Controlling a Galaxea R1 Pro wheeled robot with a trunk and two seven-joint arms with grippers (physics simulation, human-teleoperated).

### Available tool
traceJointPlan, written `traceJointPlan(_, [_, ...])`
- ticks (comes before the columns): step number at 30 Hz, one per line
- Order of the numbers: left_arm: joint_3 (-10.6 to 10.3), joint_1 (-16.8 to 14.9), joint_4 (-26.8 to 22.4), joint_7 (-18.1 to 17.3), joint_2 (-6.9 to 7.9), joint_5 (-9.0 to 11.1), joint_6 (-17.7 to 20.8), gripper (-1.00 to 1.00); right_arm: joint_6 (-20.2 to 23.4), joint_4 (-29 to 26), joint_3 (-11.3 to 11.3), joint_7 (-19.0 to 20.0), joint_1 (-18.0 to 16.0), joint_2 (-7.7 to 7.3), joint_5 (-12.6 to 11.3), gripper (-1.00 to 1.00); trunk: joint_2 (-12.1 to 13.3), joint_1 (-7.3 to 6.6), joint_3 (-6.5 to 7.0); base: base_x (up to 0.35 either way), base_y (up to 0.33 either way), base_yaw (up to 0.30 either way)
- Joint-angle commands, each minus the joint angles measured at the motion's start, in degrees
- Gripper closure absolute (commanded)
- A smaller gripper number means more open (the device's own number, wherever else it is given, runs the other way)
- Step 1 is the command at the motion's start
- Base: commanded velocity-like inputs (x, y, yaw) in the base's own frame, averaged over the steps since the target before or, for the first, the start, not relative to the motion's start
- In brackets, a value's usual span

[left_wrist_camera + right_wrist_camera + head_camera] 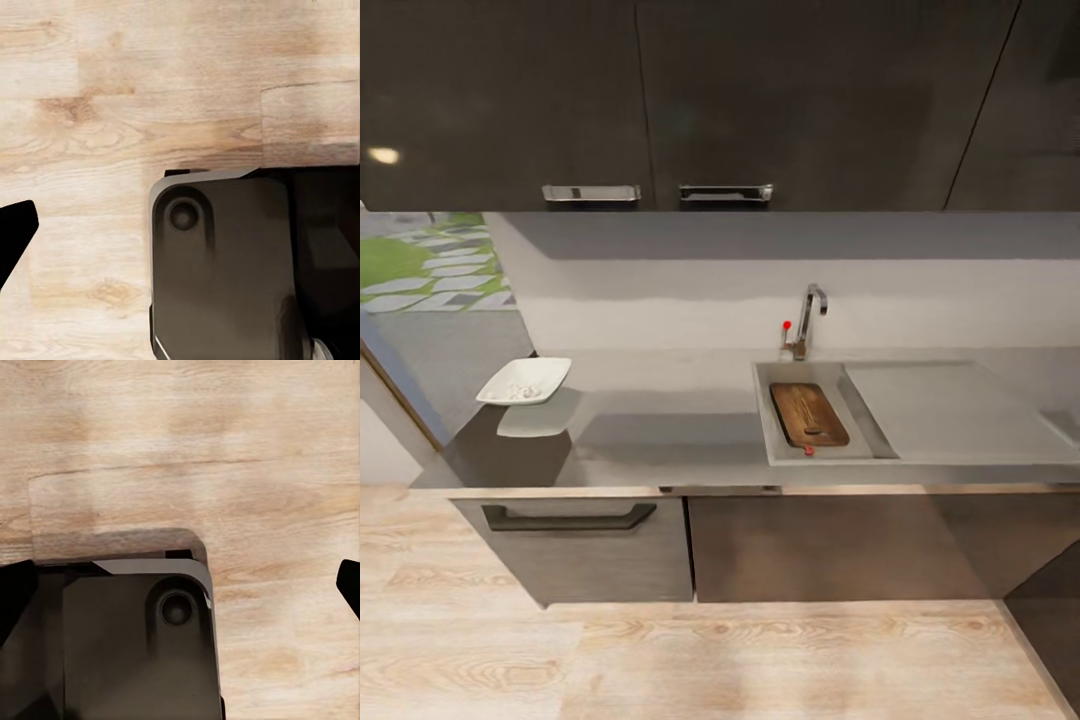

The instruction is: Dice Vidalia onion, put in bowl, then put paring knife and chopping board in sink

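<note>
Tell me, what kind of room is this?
A kitchen, it seems: a steel sink with a curved faucet set in a long grey countertop, and dark cabinets above.

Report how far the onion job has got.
Done: the chopping board lies in the sink with the paring knife on it, and the bowl on the countertop holds pale bits. In hand: nothing; both wrist views look down at the wooden floor. Left: apparently nothing.
</note>
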Motion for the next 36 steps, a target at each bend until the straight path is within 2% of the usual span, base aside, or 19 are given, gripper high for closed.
traceJointPlan(1, [-0.5,0.0,-0.1,0.5,0.1,0.5,-0.1,-1.0,-0.2,0.0,0.5,-0.3,0.0,-0.01,-0.5,-1.0,-0.1,0.04,0.0,0.0,0.0,0.0])
traceJointPlan(36, [-0.4,0.0,0.5,0.6,0.11,0.7,-0.1,-1.0,-0.2,0.1,0.7,-0.1,0.0,0.1,-0.6,-1.0,-0.1,0.04,3.15,0.0,0.0,0.0])
